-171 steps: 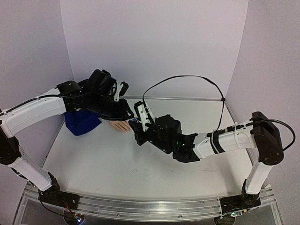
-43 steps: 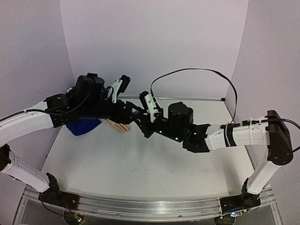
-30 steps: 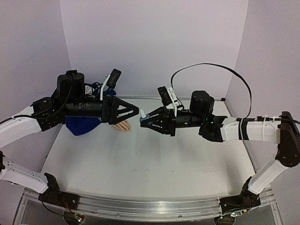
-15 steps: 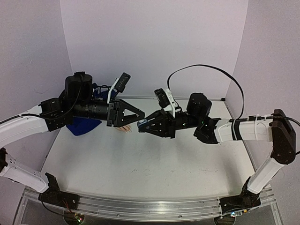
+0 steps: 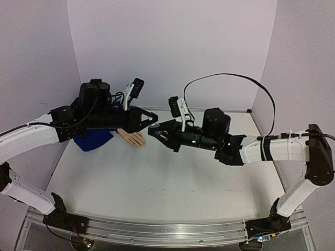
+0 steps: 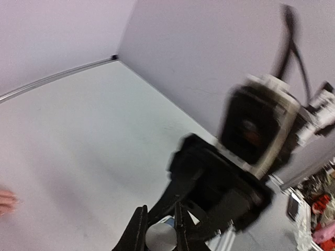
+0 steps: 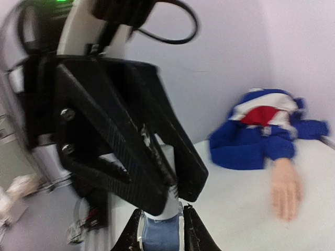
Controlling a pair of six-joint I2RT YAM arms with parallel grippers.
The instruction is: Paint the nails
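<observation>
Bottle (image 7: pixel 158 235), small and blue, sits pinched in the right claw (image 7: pixel 160 226) up in the air. The left claw (image 6: pixel 159 224) pinches the white cap (image 6: pixel 159 238) at its top.

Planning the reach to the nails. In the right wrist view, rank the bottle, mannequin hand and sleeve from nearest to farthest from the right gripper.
1. bottle, between the right gripper's fingers.
2. mannequin hand, on the table, right.
3. sleeve, beyond the hand, upper right.
</observation>
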